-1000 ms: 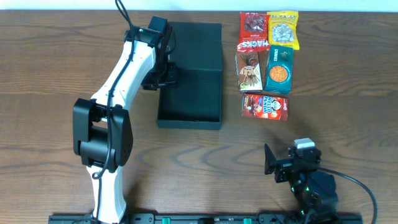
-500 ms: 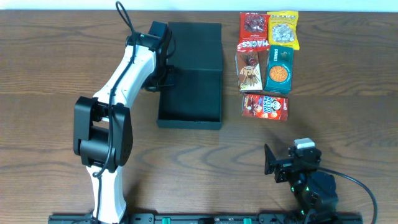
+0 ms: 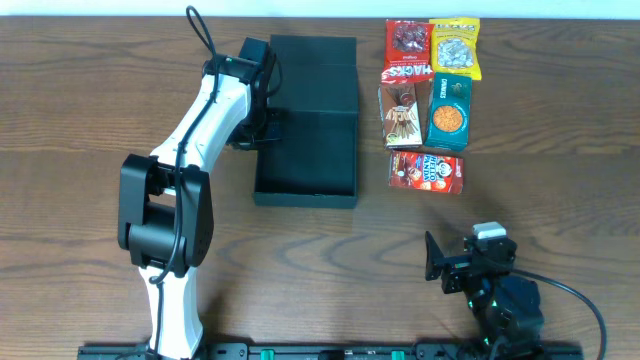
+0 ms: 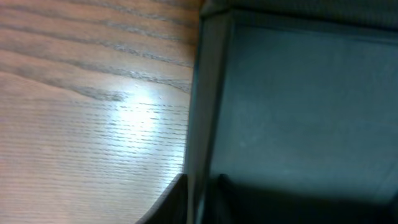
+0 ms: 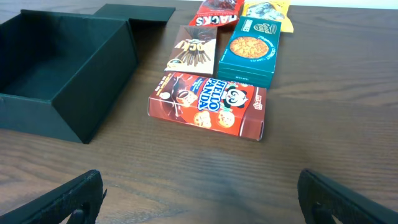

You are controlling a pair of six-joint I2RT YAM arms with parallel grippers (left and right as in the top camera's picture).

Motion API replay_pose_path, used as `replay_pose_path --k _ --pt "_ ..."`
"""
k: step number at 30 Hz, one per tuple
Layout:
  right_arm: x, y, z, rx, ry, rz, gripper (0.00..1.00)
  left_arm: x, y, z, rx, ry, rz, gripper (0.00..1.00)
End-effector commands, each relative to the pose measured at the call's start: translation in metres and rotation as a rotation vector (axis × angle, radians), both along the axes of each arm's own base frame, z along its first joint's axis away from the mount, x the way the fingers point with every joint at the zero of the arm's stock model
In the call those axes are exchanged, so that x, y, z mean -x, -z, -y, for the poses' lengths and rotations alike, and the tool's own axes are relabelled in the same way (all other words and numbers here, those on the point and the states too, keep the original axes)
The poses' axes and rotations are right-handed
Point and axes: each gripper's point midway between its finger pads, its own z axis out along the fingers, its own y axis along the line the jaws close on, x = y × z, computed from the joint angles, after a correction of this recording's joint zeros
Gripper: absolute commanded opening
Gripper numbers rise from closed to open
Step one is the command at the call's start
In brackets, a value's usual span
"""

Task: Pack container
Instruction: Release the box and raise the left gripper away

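Observation:
The container [image 3: 310, 150] is a dark green-black box, open, its flap lid [image 3: 312, 62] lying flat behind it. My left gripper [image 3: 262, 128] is at the box's left wall. In the left wrist view that wall [image 4: 208, 93] runs straight between the two dark fingers of the left gripper [image 4: 200, 205], one inside and one outside, shut on it. The box interior looks empty. My right gripper [image 3: 465, 255] rests near the front right of the table, and the right gripper [image 5: 199, 186] stands wide open over bare wood. The container [image 5: 68, 68] lies to its far left.
Snack packets lie in a cluster right of the box: a red Hello Panda box [image 3: 425, 171] nearest, a Pocky box [image 3: 401, 115], a teal box [image 3: 448, 112], a red bag [image 3: 408, 45] and a yellow bag [image 3: 455, 45]. The Hello Panda box [image 5: 208, 106] faces the right gripper.
My left gripper has moved slightly down, onto the box's left wall, and has closed on that wall. The right arm has not moved.

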Motion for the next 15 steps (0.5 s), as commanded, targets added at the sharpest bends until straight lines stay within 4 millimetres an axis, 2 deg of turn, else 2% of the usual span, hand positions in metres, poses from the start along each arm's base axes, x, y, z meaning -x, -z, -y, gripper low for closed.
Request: replay_pose_path --k 1,6,8,9,15 --pt "0.0 0.003 0.003 0.019 0.009 -0.002 0.99 0.002 0.003 0.001 0.011 -0.011 -0.015 0.55" --pt "0.0 0.003 0.003 0.019 0.009 -0.002 0.99 -0.001 -0.001 0.003 0.018 -0.025 -0.007 0.89" --pt "0.0 0.003 0.003 0.019 0.009 -0.002 0.99 -0.006 -0.008 0.004 0.024 -0.038 0.013 0.95" --pt "0.0 0.003 0.003 0.019 0.009 -0.002 0.99 -0.01 -0.012 0.005 0.029 -0.037 0.028 0.98" --pt "0.0 0.003 0.003 0.019 0.009 -0.002 0.99 -0.037 -0.056 0.007 0.059 -0.036 0.138 0.95"
